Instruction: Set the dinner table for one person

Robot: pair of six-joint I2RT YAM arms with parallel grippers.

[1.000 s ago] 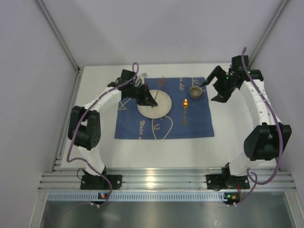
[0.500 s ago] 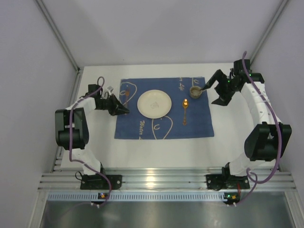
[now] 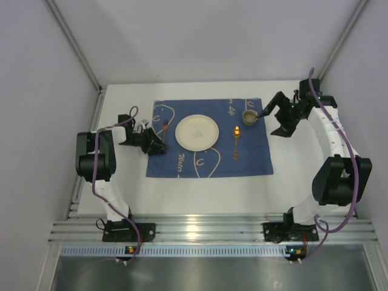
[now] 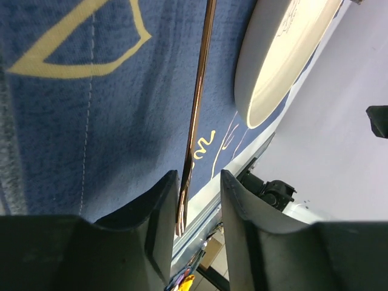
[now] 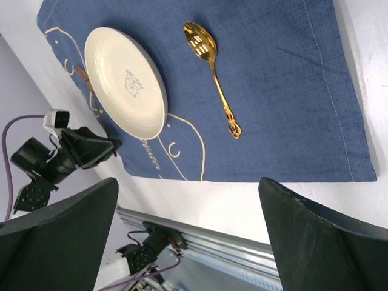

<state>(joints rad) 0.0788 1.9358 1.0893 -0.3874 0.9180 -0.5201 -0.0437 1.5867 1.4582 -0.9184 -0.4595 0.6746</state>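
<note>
A blue patterned mat (image 3: 209,159) lies on the white dinner table (image 3: 200,194). On the mat are a cream plate (image 3: 197,131), a gold spoon (image 3: 236,139) to its right and a small cup (image 3: 249,116) at the far right. A slim gold cutlery piece (image 4: 197,109) lies on the mat left of the plate (image 4: 279,54). Its handle end sits between the jaws of my left gripper (image 4: 199,182), against the left finger, with a gap to the right one. My right gripper (image 3: 273,119) hangs wide open beside the cup, holding nothing.
Silver aluminium rails (image 3: 206,230) run along the near edge by the arm bases. Grey walls close in on both sides. In the right wrist view the plate (image 5: 124,82) and the spoon (image 5: 212,60) lie on the mat (image 5: 285,91).
My left arm swung from over the plate to the mat's left edge and came down with the gold cutlery piece. Its jaws have parted. The right arm barely moved.
</note>
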